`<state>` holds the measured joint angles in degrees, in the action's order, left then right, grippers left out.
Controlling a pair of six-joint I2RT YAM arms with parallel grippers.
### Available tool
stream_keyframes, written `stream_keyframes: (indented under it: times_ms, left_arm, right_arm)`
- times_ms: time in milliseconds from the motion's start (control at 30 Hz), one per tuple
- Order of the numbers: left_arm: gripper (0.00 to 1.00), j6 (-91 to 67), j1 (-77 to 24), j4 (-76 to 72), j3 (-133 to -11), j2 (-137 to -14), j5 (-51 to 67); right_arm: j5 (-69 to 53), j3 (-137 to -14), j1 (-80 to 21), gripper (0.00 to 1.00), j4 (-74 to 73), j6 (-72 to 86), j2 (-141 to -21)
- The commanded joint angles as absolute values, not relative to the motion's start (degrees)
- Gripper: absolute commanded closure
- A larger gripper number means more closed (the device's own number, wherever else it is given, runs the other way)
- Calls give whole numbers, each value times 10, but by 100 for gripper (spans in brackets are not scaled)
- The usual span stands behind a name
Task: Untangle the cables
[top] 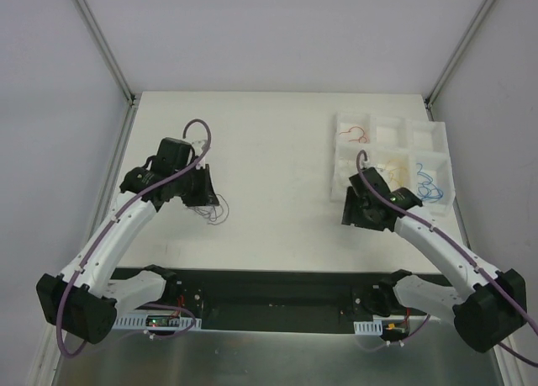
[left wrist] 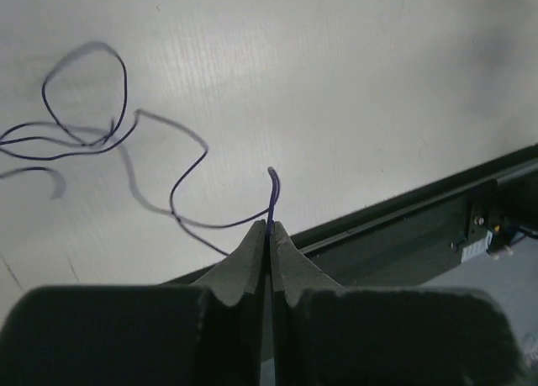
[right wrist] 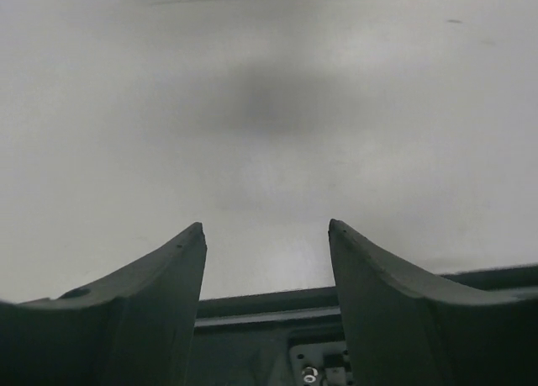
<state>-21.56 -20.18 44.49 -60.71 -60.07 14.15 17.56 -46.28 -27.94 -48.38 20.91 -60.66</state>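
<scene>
Left gripper (left wrist: 269, 226): pressed together; we see it pinching the dark wire (left wrist: 274, 193) right at its tips.
Dark wire: a short end pokes out beyond the tips. The rest runs off to the gripper's left in loose loops over the table (left wrist: 353, 83), crossing itself farther out and casting grey shadows.
Right gripper (right wrist: 265, 226): spread wide, and we see only bare table between its fingers.
Other wires: from above, we find the red wire (top: 353, 136), yellow-orange wire (top: 395, 171) and blue wire (top: 429, 186) in separate compartments of the white tray (top: 441, 129). They lie just beyond the right gripper, well apart from the left gripper.
</scene>
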Motion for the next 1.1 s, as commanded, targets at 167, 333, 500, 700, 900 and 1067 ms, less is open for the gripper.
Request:
stream_keyframes:
  times_ms: [167,333,500,700,900,1067]
  left_arm:
    - [100,-208,-207,396,-591,-622,352]
    - [100,-217,-207,381,-587,-627,381]
    - [100,-231,-207,374,-597,-637,401]
    - [100,-241,-207,374,-610,-637,397]
    - [100,-255,-207,374,-638,-629,394]
    - [100,-294,-207,374,-690,-641,404]
  right_arm:
    - [-163,-485,-442,26,-106,143,-685]
    - [-201,-531,-496,24,17,170,-752]
    - [-190,-599,-529,23,16,170,-803]
    - [-74,-681,-562,30,-74,178,-857]
    - [41,-714,-581,46,-156,170,-898]
    - [102,-738,-593,44,-166,184,-939]
